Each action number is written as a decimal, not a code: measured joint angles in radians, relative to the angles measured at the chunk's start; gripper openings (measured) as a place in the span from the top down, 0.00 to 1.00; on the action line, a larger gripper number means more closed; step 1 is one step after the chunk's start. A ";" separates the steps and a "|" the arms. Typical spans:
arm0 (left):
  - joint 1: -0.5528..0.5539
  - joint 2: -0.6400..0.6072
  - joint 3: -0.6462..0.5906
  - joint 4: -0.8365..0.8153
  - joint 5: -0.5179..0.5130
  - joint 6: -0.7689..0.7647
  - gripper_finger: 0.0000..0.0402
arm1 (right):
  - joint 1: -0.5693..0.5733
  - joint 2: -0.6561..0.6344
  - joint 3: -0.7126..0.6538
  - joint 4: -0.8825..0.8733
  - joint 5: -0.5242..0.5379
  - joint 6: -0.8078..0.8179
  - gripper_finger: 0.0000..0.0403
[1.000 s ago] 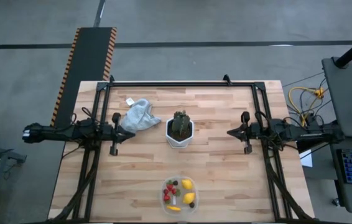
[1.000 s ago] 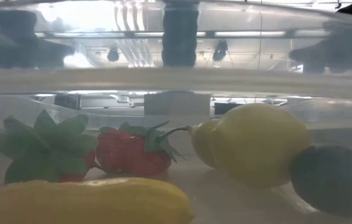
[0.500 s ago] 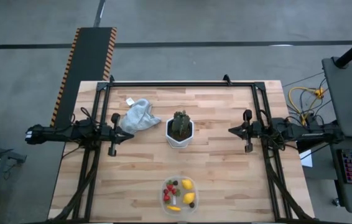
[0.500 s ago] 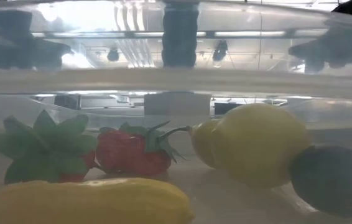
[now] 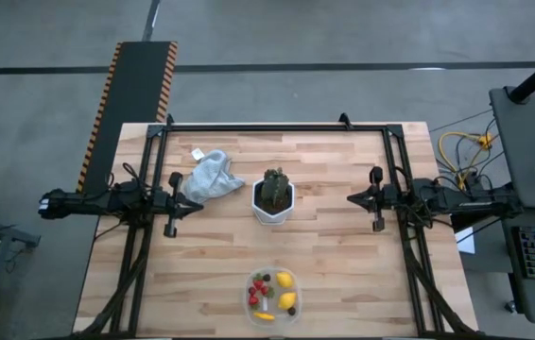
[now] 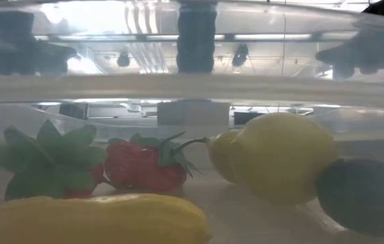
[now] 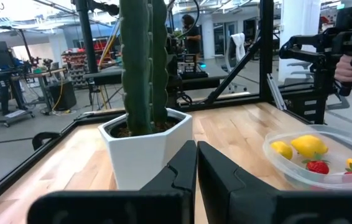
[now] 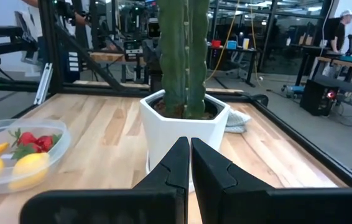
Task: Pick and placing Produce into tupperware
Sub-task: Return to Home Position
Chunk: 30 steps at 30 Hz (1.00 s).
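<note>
The clear round tub (image 5: 248,300) stands near the table's near edge, at the middle. In it lie yellow lemons (image 5: 285,280), red strawberries (image 5: 260,286), a thin yellow piece (image 5: 264,316) and a dark berry (image 5: 291,310). The low view looks through the tub's wall (image 6: 192,88) at a lemon (image 6: 283,156), a strawberry (image 6: 141,166) and the dark berry (image 6: 365,196). My left gripper (image 5: 195,201) is shut and empty at the table's left, pointing at the plant pot. My right gripper (image 5: 351,199) is shut and empty at the table's right, also pointing at the pot.
A white hexagonal pot (image 5: 273,196) with a dark green spiky plant stands at the table's middle, between the two grippers. A crumpled grey cloth (image 5: 211,176) lies left of the pot, close to my left gripper. A black frame runs along the table's edges.
Both grippers have stayed almost where they were. Both have stayed shut. The tub and the produce have kept still.
</note>
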 joint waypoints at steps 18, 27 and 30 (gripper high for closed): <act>0.000 0.019 0.000 0.002 0.020 -0.001 1.00 | 0.000 0.000 -0.002 0.001 0.000 -0.017 0.98; 0.000 0.019 0.000 0.006 0.019 -0.001 1.00 | 0.000 0.000 -0.002 0.001 0.000 -0.031 0.98; 0.000 0.020 0.000 0.006 0.019 -0.001 1.00 | 0.000 0.000 -0.002 0.001 0.000 -0.031 0.98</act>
